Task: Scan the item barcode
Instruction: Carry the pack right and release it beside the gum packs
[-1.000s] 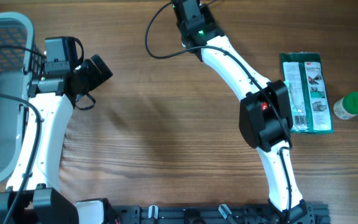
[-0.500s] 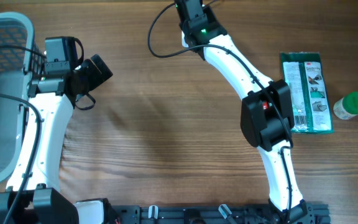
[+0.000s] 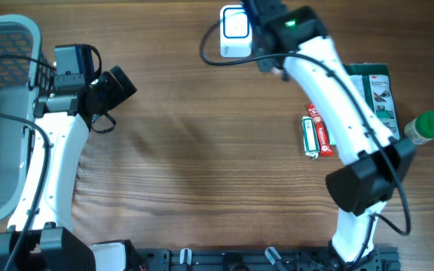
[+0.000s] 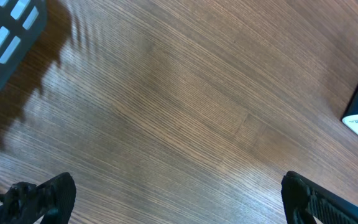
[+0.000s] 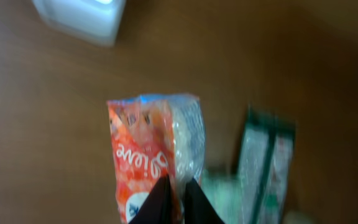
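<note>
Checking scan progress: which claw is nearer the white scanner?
Right. The right claw, gripping an orange packet, is close to the white scanner; the left claw sits far off to its left, by the basket.

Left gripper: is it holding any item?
No, the left gripper stands open, with only wooden table showing between its jaws.

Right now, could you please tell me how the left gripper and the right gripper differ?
The left gripper is wide open; the right gripper is shut. The left gripper holds nothing above the table; the right gripper pinches an orange packet near the white scanner. Both look dark.
</note>
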### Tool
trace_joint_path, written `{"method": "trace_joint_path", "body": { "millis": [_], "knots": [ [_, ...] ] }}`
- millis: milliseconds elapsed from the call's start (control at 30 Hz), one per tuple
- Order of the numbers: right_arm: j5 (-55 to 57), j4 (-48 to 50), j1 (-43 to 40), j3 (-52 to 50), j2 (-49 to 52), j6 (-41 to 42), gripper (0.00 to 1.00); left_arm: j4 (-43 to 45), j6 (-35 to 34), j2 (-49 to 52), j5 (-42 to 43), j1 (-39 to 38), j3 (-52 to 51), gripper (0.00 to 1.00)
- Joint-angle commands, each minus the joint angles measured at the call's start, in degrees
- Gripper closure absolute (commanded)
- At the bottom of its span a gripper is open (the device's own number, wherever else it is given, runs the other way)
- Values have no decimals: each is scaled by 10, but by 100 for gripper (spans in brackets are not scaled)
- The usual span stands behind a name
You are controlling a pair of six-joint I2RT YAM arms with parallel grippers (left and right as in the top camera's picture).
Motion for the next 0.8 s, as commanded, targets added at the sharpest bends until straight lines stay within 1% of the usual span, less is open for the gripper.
{"method": "trace_joint_path", "body": {
  "millis": [0, 167, 233, 267, 300, 333, 367, 533, 633, 767],
  "knots": [
    [-23, -63, -49, -14, 22, 122, 91, 0, 1, -5, -6, 2, 5, 0],
    [-83, -62, -95, -66, 22, 118, 88, 0, 1, -5, -6, 2, 5, 0],
    [-95, -58, -105, -82, 23, 119, 82, 0, 0, -5, -6, 2, 5, 0],
    [-97, -56, -110, -92, 23, 119, 75, 0, 0, -5, -6, 2, 5, 0],
    [-97, -53, -113, -99, 23, 119, 61, 0, 1, -5, -6, 2, 5, 0],
    [-97, -49, -116, -109, 23, 119, 8, 0, 1, -5, -6, 2, 5, 0],
    [-97, -45, -118, -116, 23, 119, 0, 0, 0, -5, -6, 2, 5, 0],
    [-97, -26, -120, -138, 23, 119, 0, 0, 0, -5, -6, 2, 5, 0],
    [-123, -14, -120, -142, 23, 119, 0, 0, 1, -5, -6, 2, 5, 0],
    [-140, 33, -120, -142, 23, 119, 0, 0, 1, -5, -6, 2, 5, 0]
  ]
}}
